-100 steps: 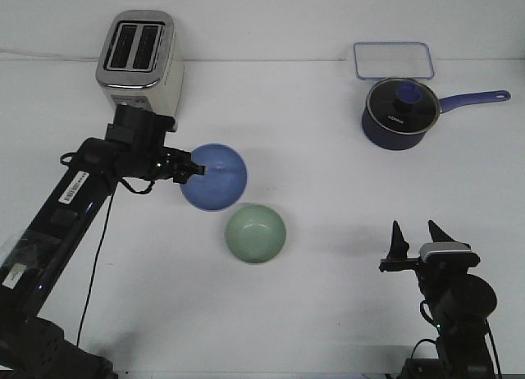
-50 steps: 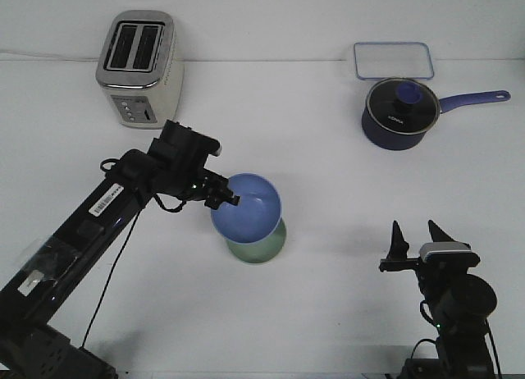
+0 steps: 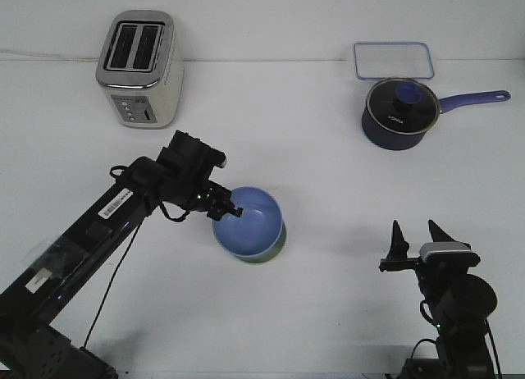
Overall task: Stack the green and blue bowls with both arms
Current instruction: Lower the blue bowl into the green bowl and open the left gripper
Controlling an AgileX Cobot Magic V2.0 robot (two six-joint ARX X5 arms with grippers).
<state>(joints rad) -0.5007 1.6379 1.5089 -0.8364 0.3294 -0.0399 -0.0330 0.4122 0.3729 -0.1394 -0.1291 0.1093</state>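
The periwinkle blue bowl [image 3: 250,221] is held above the pale mint green bowl [image 3: 272,249], of which only a thin rim shows at the lower right. My left gripper [image 3: 232,210] is at the blue bowl's left rim, shut on it. My right gripper [image 3: 417,235] is open and empty, pointing up near the table's front right, far from the bowls.
A silver toaster [image 3: 139,57] stands at the back left. A dark blue lidded saucepan [image 3: 399,111] with its handle to the right is at the back right, with a clear rectangular lid or container [image 3: 393,60] behind it.
My left arm carried the blue bowl right and toward the front, from beside the green bowl to over it, and is now lowering it toward the green bowl. The right arm has not moved.
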